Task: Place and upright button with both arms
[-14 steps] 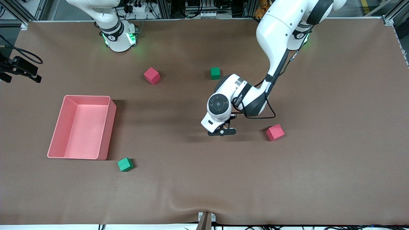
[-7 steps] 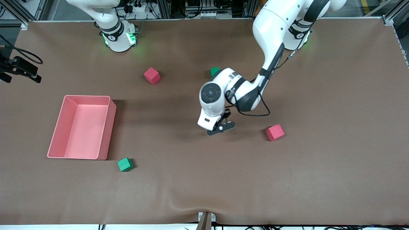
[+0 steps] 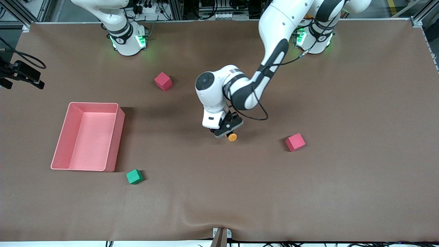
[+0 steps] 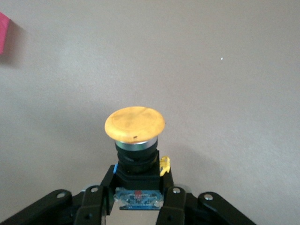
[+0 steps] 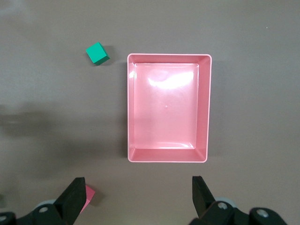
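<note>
Left gripper [image 3: 224,132]: mostly hidden under its own wrist in front view; fingers [image 4: 101,199] cut off by left wrist view's edge. Button [image 4: 135,140]: base partly hidden between those fingers. Right gripper [image 5: 138,199]: partly cut off by front view's left edge. 1 red cube [image 5: 86,197]: partly covered by a right fingertip.

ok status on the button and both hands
Left hand shut on the button, over mid-table. Right hand open, high over the pink bin, waiting. Nothing in the way; nearest red cube sits apart.
</note>
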